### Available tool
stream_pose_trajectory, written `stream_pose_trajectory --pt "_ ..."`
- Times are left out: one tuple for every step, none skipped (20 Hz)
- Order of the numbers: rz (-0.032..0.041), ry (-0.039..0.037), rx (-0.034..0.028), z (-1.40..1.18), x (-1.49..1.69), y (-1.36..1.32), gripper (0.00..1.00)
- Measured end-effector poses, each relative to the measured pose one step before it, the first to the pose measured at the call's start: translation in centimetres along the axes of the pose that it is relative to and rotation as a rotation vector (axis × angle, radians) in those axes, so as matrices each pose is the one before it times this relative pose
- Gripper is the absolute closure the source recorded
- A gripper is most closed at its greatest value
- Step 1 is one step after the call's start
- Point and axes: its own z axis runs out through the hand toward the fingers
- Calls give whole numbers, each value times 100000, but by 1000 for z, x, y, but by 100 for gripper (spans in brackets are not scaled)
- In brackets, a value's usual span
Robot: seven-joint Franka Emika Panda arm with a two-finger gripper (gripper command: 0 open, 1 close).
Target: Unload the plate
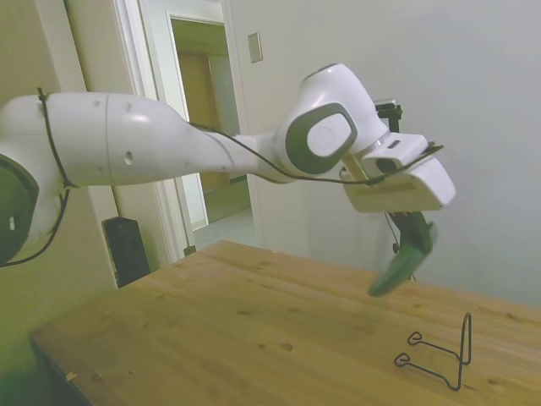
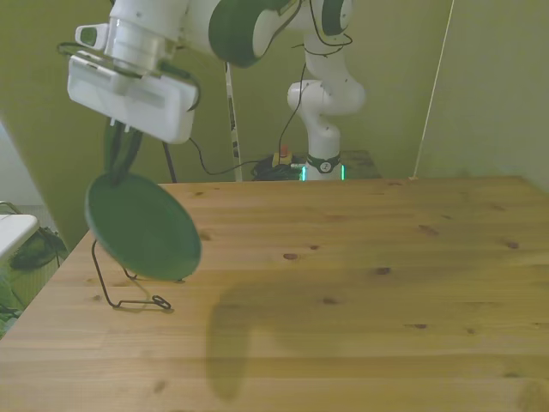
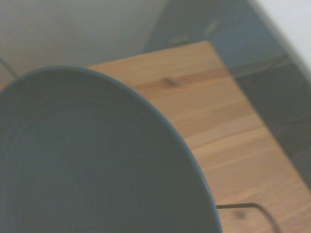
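Above the surface (image 2: pixel 360 283), near its edge at the front view's left, the claw (image 1: pixel 416 233) grips the plate (image 2: pixel 141 227) by its upper rim and holds it in the air, clear of the wood. Seen from the side, the plate is nearly edge-on and tilted, its rim slanting from the claw at about 1 o'clock down to its low edge at about 7 o'clock. Its broad round face is turned toward the front camera.

Below it, the wire stand (image 1: pixel 438 353) sits bare on the surface, apart from the plate, its upright post at one end and two looped feet at the other. In the front view the stand's feet lie at about 6 o'clock from the plate, close to the surface's left edge.

Open wood spreads toward 3 o'clock from the plate across the front view, with only the arm's shadow on it. Up close in the wrist view, the plate's dark face fills most of the frame, with the surface's corner beyond its rim.
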Motion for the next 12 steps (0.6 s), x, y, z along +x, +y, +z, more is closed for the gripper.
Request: stream_pose_trajectory --pt "-812 -3478 3915 -546 -1093 -923 100" --pt "-754 -3944 3822 -60 -1107 -879 100" --pt "-904 -3951 3466 398 -1048 -825 100" --pt "-913 -4373 3223 765 -948 -608 100" --pt "-1069 -4419 3055 992 -645 -269 100" --pt "-1147 -4497 2746 1038 -424 -8 100" --pt "-992 -4762 2491 1104 -164 298 100" --pt "-836 -4821 2329 1047 112 564 100" --pt "-784 -4985 1972 1069 193 762 100" --pt "-392 -5320 1691 1121 337 1037 100" --pt "81 -5486 1114 1132 384 1208 100" --pt "575 -5910 557 1207 452 1360 100"
